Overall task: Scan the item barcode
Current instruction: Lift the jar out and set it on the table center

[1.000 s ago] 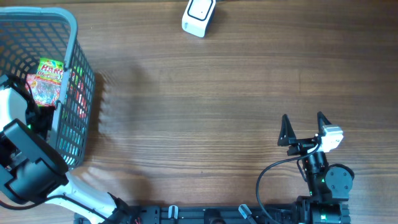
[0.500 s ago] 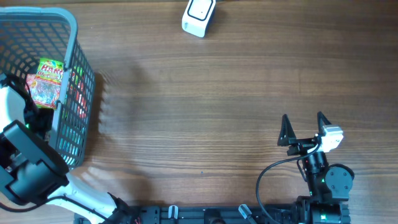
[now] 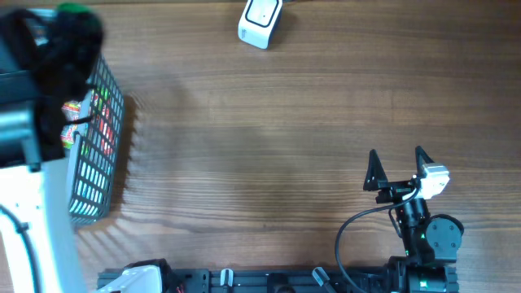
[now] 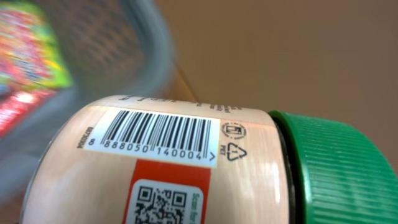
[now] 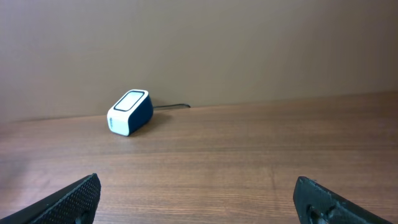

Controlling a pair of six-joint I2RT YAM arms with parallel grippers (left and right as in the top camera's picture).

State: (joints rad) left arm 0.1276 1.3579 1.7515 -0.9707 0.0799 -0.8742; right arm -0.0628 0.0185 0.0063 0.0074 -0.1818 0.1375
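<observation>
A pale bottle (image 4: 249, 180) with a green cap (image 4: 336, 168) fills the left wrist view, lying sideways with its barcode (image 4: 155, 134) facing the camera and a QR code below it. It stays sharp while the basket behind blurs, so my left gripper (image 3: 67, 31) is shut on it, its fingers hidden behind the bottle. Overhead, that arm is raised high over the basket, and the green cap (image 3: 77, 10) shows at its top. The white and blue scanner (image 3: 261, 20) (image 5: 129, 112) sits at the table's far edge. My right gripper (image 3: 399, 167) (image 5: 199, 199) rests open at the near right.
A grey mesh basket (image 3: 102, 138) stands at the left edge, its rim (image 4: 146, 37) blurred behind the bottle. Colourful snack packets (image 3: 94, 110) (image 4: 28, 50) lie inside it. The scanner's cable runs off behind it.
My left arm has risen steeply out of the basket towards the overhead camera, carrying the bottle. The right arm has not moved.
</observation>
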